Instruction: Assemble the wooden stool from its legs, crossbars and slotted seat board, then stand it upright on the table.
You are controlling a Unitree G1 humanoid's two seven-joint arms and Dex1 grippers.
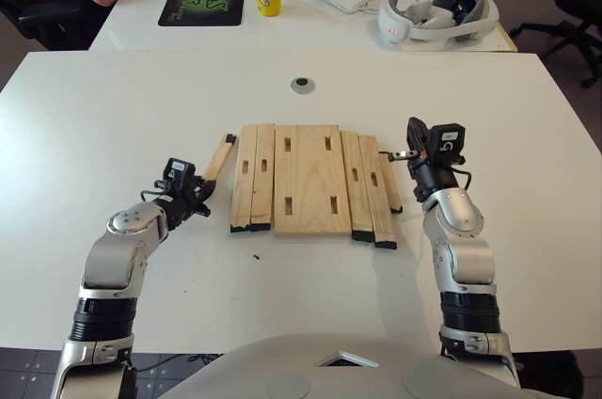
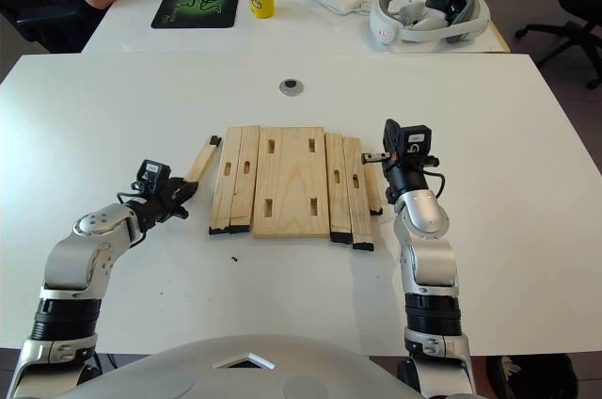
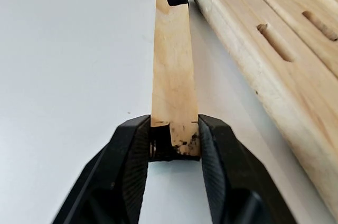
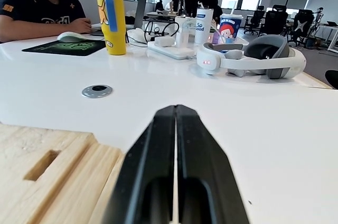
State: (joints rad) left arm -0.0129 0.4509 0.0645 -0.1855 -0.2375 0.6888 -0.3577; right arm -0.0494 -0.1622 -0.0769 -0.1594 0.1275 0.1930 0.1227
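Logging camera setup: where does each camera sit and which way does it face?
Left eye: on the head, looking forward and down at the seat board; both arms show.
Right eye: beside it, same scene, same arms.
Left wrist: behind the left hand, shut on a crossbar.
Right wrist: behind the shut right hand, facing the headset.
Eye views also show that headset.

Head stereo pair above, one camera on each wrist.
Both eye views look down on the table (image 1: 113,117), sharing the slotted seat board (image 1: 306,178) at centre. The left wrist camera sits close behind the left gripper (image 3: 174,129), facing 1 o'clock along a crossbar (image 3: 171,65); the right wrist camera skims low toward 12 o'clock, to the headset (image 4: 253,57).
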